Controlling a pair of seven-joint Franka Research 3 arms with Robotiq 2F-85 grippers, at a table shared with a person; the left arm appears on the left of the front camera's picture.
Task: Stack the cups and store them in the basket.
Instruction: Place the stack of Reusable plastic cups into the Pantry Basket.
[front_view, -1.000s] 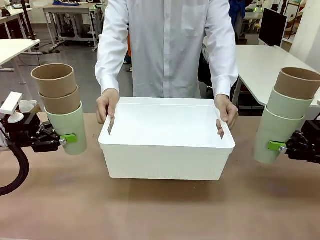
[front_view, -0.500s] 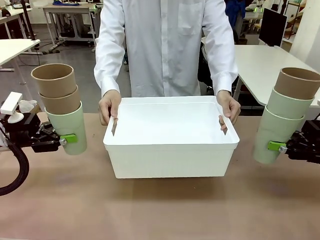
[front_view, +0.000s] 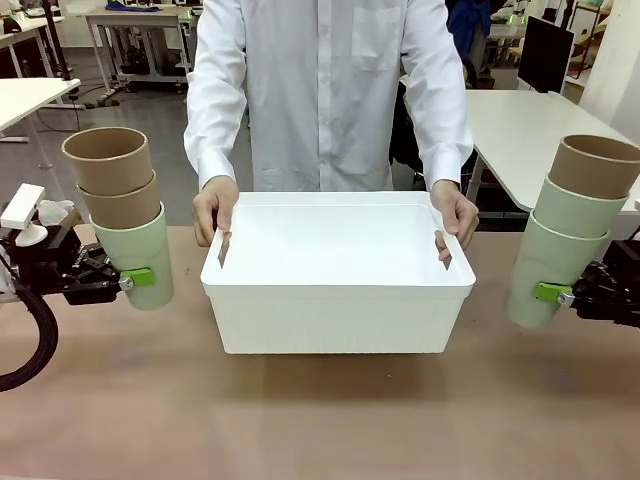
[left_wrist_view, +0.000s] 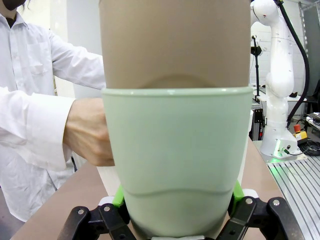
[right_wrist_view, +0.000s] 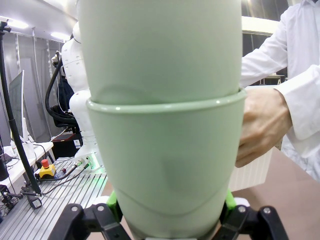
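Left pincer (front_view: 135, 278) clamps left cup stack (front_view: 120, 215), right pincer (front_view: 548, 292) right cup stack (front_view: 572, 225) — basket (front_view: 337, 305) between, well apart.

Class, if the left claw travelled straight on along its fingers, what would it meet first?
Probably the basket, at its short side just below the person's hand; the cup stack in the left claw would touch first. Depth is uncertain.

Black left pincer (left_wrist_view: 178, 200) with bright green pads (left_wrist_view: 118, 196), thick black cable (front_view: 38, 345) below; person's white buttoned long-sleeved shirt (front_view: 330, 90).

No legible text, label, brand or number on anything here.
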